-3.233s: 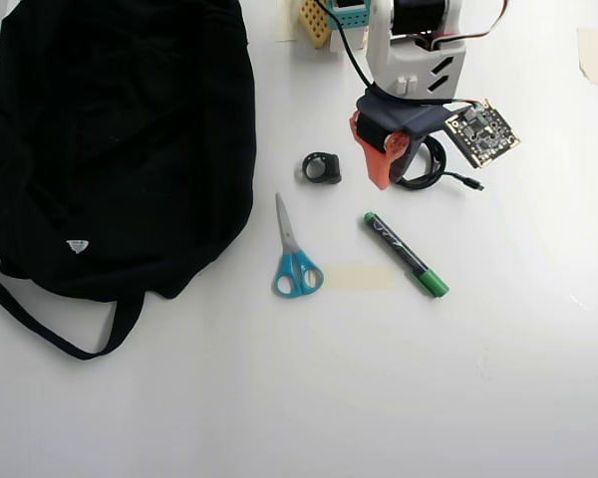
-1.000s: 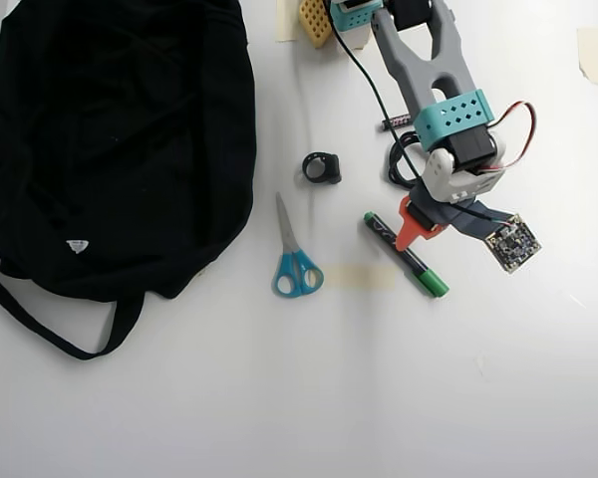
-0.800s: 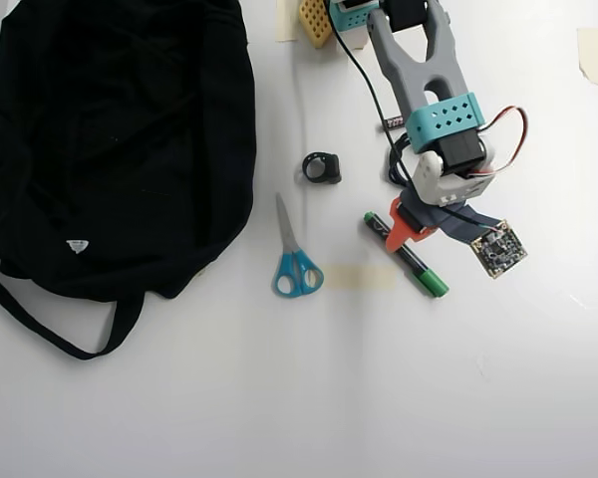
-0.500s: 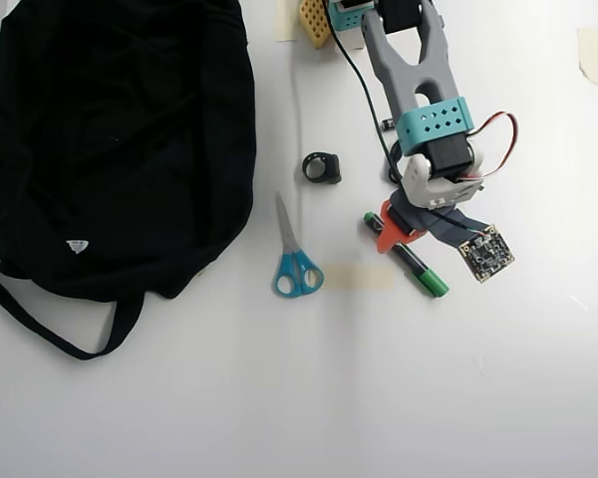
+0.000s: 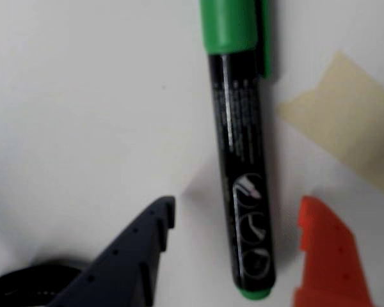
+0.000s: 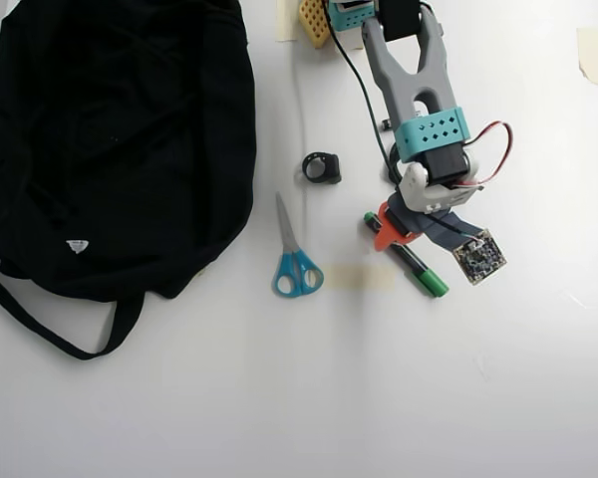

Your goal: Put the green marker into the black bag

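The green marker (image 6: pixel 422 272) lies diagonally on the white table in the overhead view, green cap toward the lower right. My gripper (image 6: pixel 396 236) hovers over its upper-left end. In the wrist view the marker (image 5: pixel 240 160) runs up the frame, cap at the top. My gripper (image 5: pixel 237 208) is open and straddles the barrel's lower end. The dark finger (image 5: pixel 137 246) stands to the left and the orange finger (image 5: pixel 326 256) to the right, neither touching it. The black bag (image 6: pixel 110 139) lies far left with its strap (image 6: pixel 50 334) trailing below.
Blue-handled scissors (image 6: pixel 293 255) lie between bag and marker. A small black battery-like piece (image 6: pixel 322 166) sits above them. A strip of beige tape (image 6: pixel 360 277) is stuck beside the marker, and another piece (image 6: pixel 591 52) at the far right. A coiled black cable (image 6: pixel 391 164) lies under the arm.
The arm has swung out from its folded pose, then drifted left over the marker's upper end. The marker, scissors and bag have not moved.
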Tool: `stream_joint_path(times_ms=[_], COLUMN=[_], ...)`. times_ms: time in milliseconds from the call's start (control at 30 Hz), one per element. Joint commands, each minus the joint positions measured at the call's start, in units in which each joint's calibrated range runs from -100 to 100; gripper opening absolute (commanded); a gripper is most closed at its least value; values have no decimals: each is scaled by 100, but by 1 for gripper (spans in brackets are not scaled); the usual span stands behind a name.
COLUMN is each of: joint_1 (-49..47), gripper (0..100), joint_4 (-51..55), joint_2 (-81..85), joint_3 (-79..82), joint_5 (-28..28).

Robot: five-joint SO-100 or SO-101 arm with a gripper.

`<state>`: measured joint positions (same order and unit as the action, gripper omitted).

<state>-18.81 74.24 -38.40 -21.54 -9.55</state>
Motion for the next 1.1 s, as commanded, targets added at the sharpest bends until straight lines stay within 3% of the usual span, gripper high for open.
stream_joint_path(times_ms=[0, 1067], joint_1=[19, 34], gripper=[25, 24], joint_4=[-85, -197], joint_2=[-94, -169], joint_3=[-236, -191], joint_5=[-31, -26])
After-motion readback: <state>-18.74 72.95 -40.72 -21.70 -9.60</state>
